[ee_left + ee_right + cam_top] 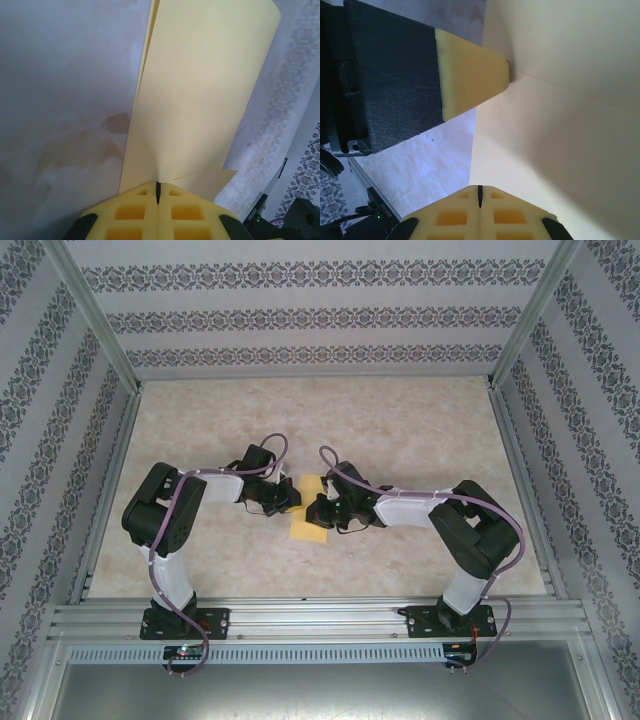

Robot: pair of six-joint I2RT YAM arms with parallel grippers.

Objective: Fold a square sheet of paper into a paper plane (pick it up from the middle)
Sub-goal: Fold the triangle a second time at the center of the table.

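Note:
The square sheet of paper [309,526] is pale yellow and lies folded over at the middle of the table, between the two grippers. My left gripper [289,498] is shut on its near edge; in the left wrist view the jaws [157,186] pinch two layers of the sheet [200,90], which rises away from them with a crease fanning out. My right gripper [321,510] faces it from the right. Its jaws [480,192] are shut above the sheet. A left fingertip [470,75] touches the sheet where a fold line starts.
The marbled table [400,430] has bare room all round the paper. Aluminium rails [320,620] run along the near edge and both sides. Patterned walls enclose the back and sides. The two arms' elbows stand out to the left and right.

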